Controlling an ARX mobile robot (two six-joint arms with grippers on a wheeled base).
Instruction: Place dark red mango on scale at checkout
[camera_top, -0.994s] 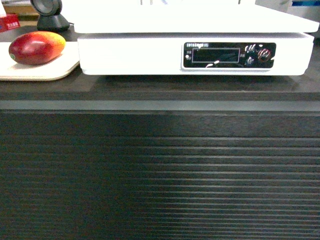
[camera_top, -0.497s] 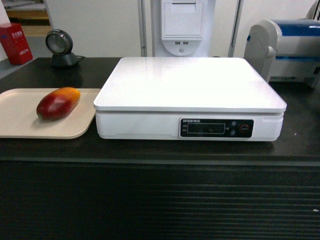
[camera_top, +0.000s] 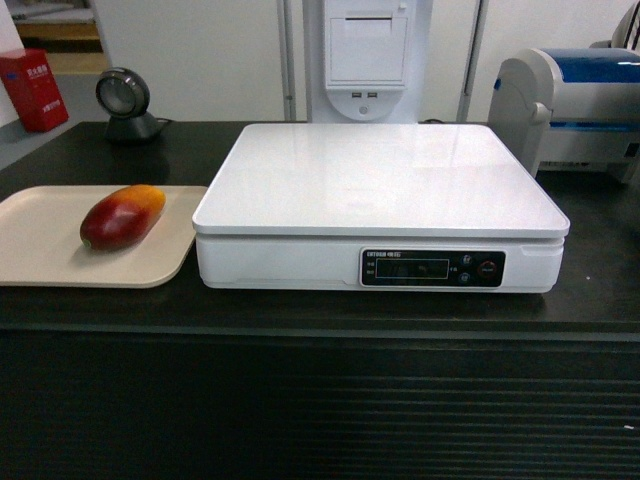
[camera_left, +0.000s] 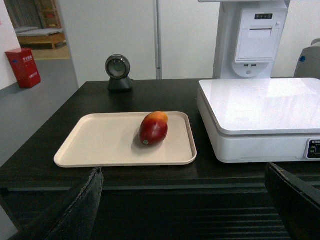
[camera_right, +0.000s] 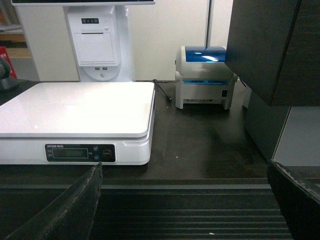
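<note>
Dark red mango (camera_top: 122, 217) glossy, oval, orange-yellow at far end, lying on beige tray (camera_top: 40, 255), ahead of left hand (camera_left: 182, 202). Scale (camera_top: 380, 205) white, flat top bare, black display panel in front, just right of tray, ahead-left of right hand (camera_right: 185, 202). Both hands: fingers wide apart, gripping nothing, low before desk (camera_top: 300, 310). Desk black-topped, slatted front. Grey-and-blue printer (camera_right: 206, 77) beyond right hand. Round black scanner (camera_left: 119, 72) at back, red box (camera_left: 22, 67) on floor.
</note>
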